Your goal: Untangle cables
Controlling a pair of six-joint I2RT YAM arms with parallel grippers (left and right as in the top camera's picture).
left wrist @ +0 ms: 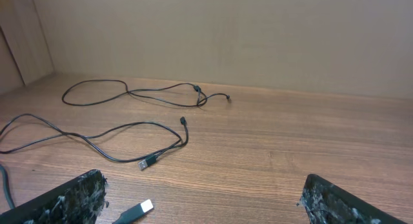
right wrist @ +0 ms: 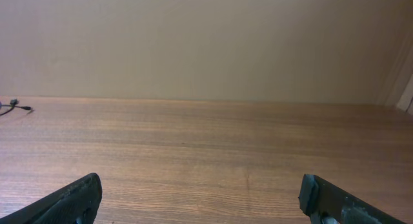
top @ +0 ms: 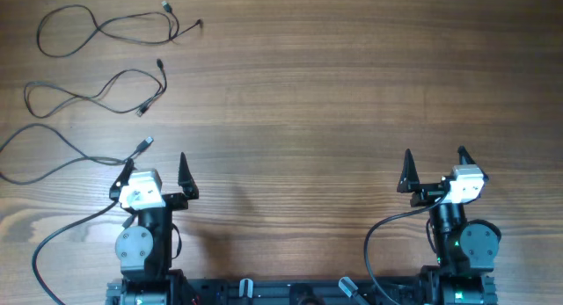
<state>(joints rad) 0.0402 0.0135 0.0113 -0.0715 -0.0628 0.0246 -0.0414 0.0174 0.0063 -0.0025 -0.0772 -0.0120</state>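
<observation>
Two arms, same build. Left arm (top: 141, 228): black links, white left wrist block (top: 141, 191), grey round left joint housing (top: 138, 246). Left gripper (top: 156, 164): two black pointed left fingers (left wrist: 74, 197), inner faces flecked with whitish scuffs in the wrist view. Thick black left cable (top: 88, 219) loops off it toward the tabletop's left edge. Right arm (top: 447, 219): black links, white right wrist block (top: 464, 184), grey right joint housing (top: 479, 243), small green light (top: 457, 245). Right gripper (top: 435, 153): black right fingers (right wrist: 71, 201), cleaner-looking. Black right cable (top: 368, 248) arcs down to the dark base frame (top: 264, 292) at the near edge
</observation>
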